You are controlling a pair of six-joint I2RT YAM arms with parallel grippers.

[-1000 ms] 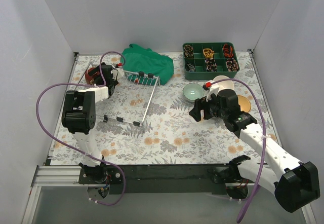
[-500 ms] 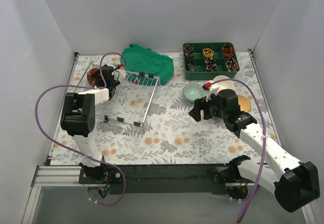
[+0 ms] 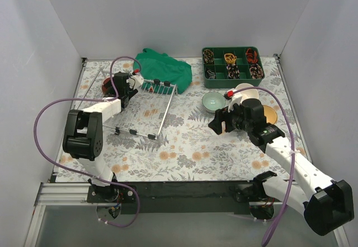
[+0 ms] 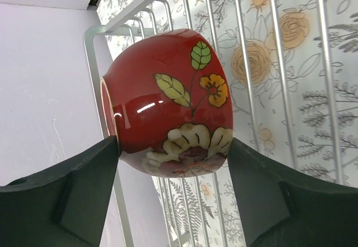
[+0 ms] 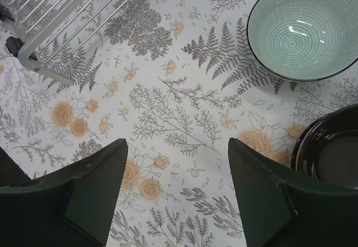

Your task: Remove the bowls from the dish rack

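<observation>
Jaws of the left gripper (image 4: 173,166) are clamped on the red bowl (image 4: 168,101), one finger against each of two opposite outer sides of its body; the bowl lies on its side over the far-left corner of the dish rack (image 3: 166,104), its mouth turned toward the rack's raised edge. From the wrist view it cannot be told whether the bowl touches the wires or hangs just above them. The right gripper (image 5: 176,194) hovers with its jaws apart and empty above the floral tablecloth (image 5: 184,113), near the pale green bowl (image 5: 305,29) and the dark bowl (image 5: 330,152), both already out of the rack. The step in hand looks like carrying out the last bowl. To do it well, the left arm should lift straight up until the bowl clears the raised edge, since glazed ceramic held near its foot may slip, then travel level and set it down on bare cloth apart from the other bowls
</observation>
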